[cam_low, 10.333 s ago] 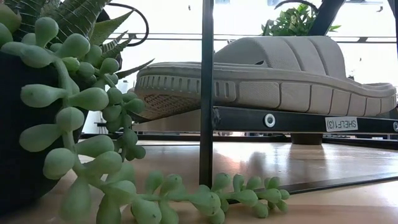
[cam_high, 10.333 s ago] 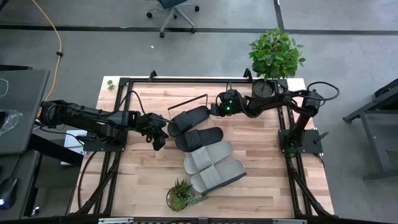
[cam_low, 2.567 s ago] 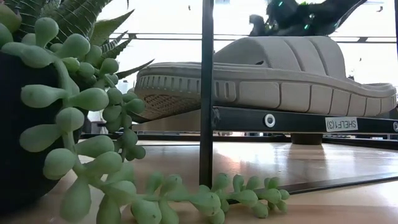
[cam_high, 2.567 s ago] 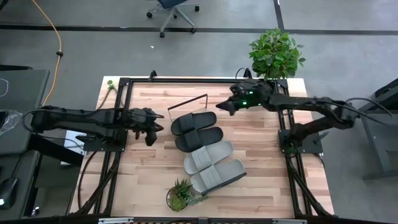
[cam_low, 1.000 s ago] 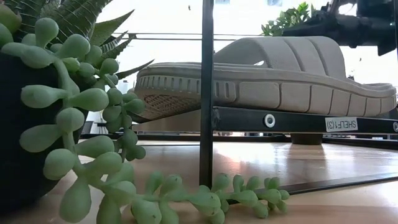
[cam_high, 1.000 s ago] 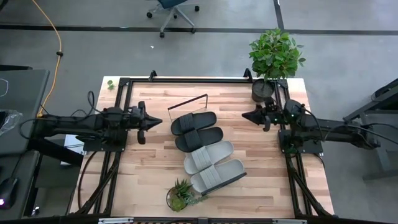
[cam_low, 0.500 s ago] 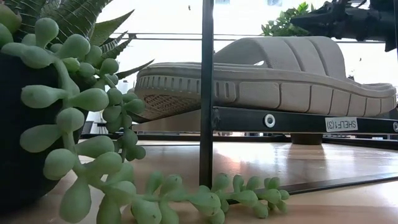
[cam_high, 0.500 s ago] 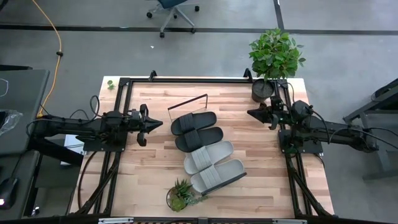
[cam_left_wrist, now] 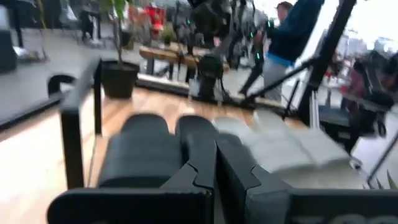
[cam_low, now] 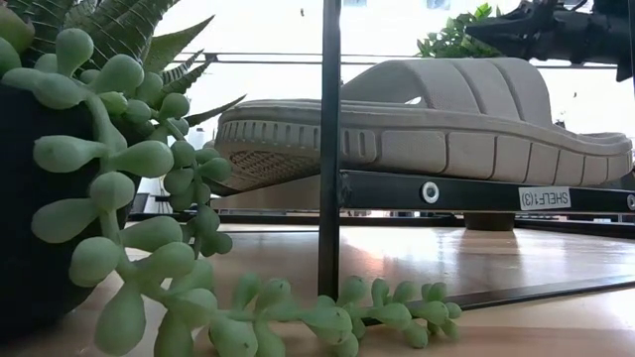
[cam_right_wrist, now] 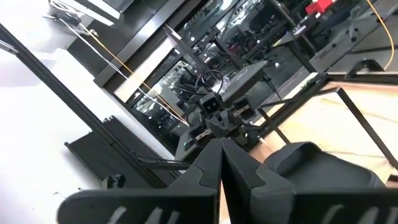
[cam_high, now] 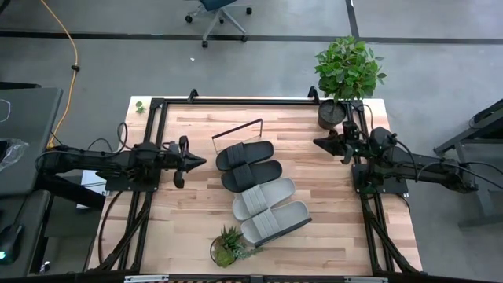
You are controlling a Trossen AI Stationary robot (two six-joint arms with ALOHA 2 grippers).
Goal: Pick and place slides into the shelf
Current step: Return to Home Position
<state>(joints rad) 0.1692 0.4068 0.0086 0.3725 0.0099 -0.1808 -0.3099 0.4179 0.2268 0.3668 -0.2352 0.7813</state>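
Left tool [cam_high: 200, 161] and right tool [cam_high: 320, 144], closed and empty, have backed to the surface [cam_high: 314, 224] side edges, so the slides [cam_high: 259, 192] on the shelf [cam_low: 466, 191] look done.

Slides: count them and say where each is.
4, side by side on the shelf: far black, near black, far grey, near grey by the succulent. None seems hidden.

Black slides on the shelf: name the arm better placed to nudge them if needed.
Left, probably. The left gripper, shut, sits nearer the black slides and points at them; the right gripper, also shut, is farther off beside the potted plant.
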